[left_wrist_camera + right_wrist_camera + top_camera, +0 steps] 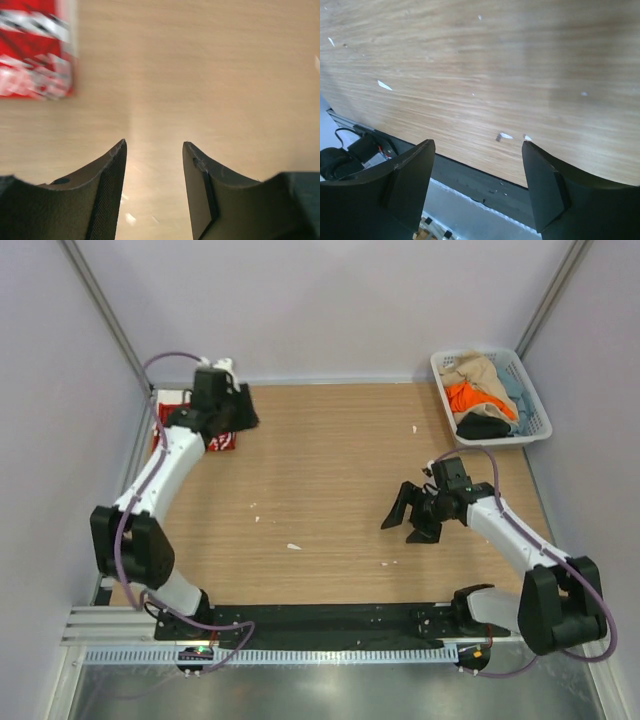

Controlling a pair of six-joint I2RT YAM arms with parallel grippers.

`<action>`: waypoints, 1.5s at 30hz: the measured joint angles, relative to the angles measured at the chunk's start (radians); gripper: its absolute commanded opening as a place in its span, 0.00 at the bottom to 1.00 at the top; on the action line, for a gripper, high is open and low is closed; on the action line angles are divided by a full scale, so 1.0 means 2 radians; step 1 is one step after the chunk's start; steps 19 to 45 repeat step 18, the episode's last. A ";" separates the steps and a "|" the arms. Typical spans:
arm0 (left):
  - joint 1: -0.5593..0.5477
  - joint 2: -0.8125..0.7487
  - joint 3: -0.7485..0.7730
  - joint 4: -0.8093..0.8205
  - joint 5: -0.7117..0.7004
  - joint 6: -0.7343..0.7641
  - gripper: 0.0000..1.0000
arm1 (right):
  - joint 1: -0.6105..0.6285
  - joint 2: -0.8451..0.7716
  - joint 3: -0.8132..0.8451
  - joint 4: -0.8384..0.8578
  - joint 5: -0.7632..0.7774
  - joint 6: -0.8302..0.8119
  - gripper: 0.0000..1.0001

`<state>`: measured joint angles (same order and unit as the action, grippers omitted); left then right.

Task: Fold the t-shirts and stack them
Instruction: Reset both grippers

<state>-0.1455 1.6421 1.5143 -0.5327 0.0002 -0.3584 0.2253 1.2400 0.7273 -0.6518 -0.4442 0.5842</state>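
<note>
The red-printed white t-shirt [35, 50] lies at the tabletop's [330, 460] far-left corner near the spread, empty left hand [154, 150], while the other t-shirts [478, 398] sit heaped in the basket [536, 432], beyond and right of the wider spread right hand [408, 520], which is the nearer.

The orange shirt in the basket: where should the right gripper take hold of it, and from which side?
Pinch the bunched-up middle of the orange shirt, coming straight down from above. It lies crumpled between the tan shirt and the black shirt, and the basket walls close off every side approach. The right gripper is open.
</note>
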 measured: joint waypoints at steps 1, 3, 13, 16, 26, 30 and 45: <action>-0.030 -0.026 -0.031 0.007 0.010 -0.007 0.49 | 0.000 -0.017 -0.011 -0.004 0.003 0.001 1.00; -0.097 -0.076 -0.101 0.014 0.036 -0.033 0.49 | 0.000 -0.056 -0.038 -0.005 0.008 0.003 1.00; -0.196 -0.441 -0.530 0.104 0.156 -0.255 0.56 | 0.001 -0.158 -0.138 0.051 0.002 0.054 1.00; -0.201 -0.558 -0.598 0.124 0.176 -0.311 0.59 | 0.001 -0.180 -0.183 0.102 -0.022 0.081 1.00; -0.201 -0.635 -0.634 0.149 0.186 -0.354 0.59 | 0.001 -0.199 -0.220 0.145 -0.041 0.108 1.00; -0.201 -0.635 -0.634 0.149 0.186 -0.354 0.59 | 0.001 -0.199 -0.220 0.145 -0.041 0.108 1.00; -0.201 -0.635 -0.634 0.149 0.186 -0.354 0.59 | 0.001 -0.199 -0.220 0.145 -0.041 0.108 1.00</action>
